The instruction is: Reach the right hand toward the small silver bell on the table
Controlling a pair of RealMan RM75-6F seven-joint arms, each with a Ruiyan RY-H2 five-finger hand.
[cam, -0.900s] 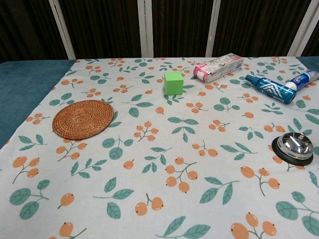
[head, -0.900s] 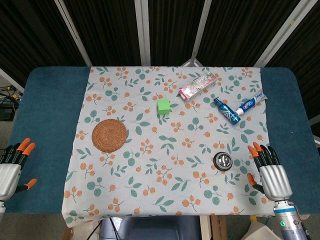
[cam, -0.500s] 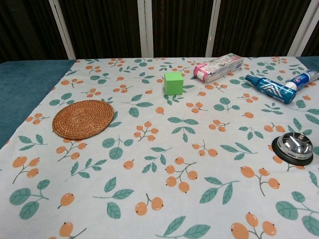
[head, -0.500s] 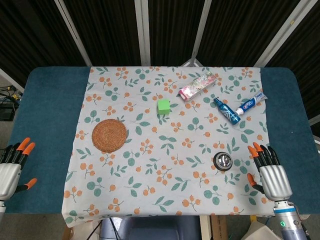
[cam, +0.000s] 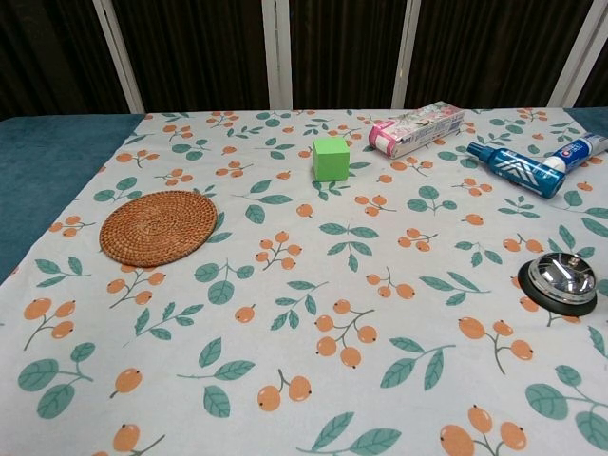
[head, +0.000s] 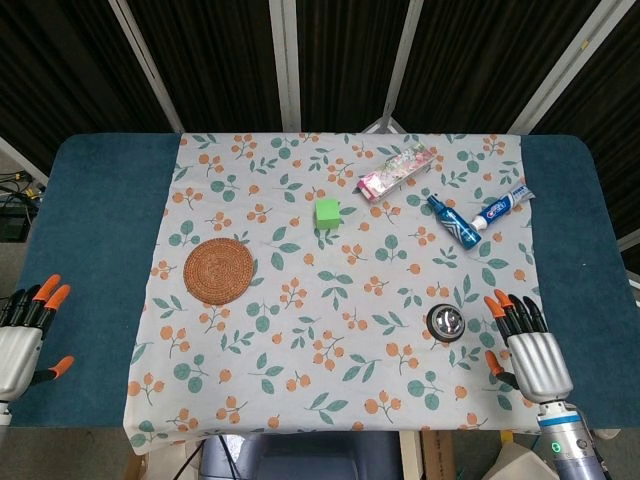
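The small silver bell on its black base stands on the floral cloth at the front right; the chest view shows the bell near its right edge. My right hand lies just right of the bell in the head view, palm down, fingers apart and holding nothing, a short gap from it. My left hand hovers at the table's front left corner over the blue surface, fingers spread, empty. Neither hand appears in the chest view.
A woven round coaster lies left of centre. A green cube, a pink box, a blue bottle and a toothpaste tube sit toward the back. The cloth covers the blue table.
My right hand has shifted slightly left and down toward the bell. The left hand and the objects have stayed put.
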